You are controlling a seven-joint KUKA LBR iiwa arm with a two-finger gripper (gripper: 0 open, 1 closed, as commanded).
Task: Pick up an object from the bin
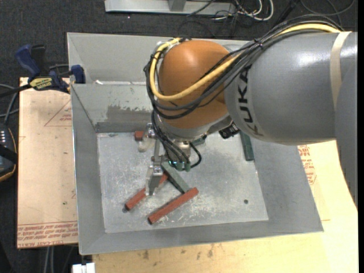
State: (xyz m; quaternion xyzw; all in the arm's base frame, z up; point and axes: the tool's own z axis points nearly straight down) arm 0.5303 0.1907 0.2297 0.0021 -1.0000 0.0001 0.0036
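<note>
While the fingers (152,183) are hanging drawn together with no gap showing, their tips are meeting the short red-brown bar (135,200), which is lying left of centre near the bin's (85,152) near wall. It is looking stiff and light, and its middle is offering the surest hold. A longer red-brown bar (173,205) is lying just to its right.

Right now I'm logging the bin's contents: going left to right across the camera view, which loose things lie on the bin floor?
short red-brown stick → long red-brown stick → dark green bar touching the red-brown sticks → dark green bar by the right wall. The small red block near the back wall is left out, as it lines up with the short stick.
</note>
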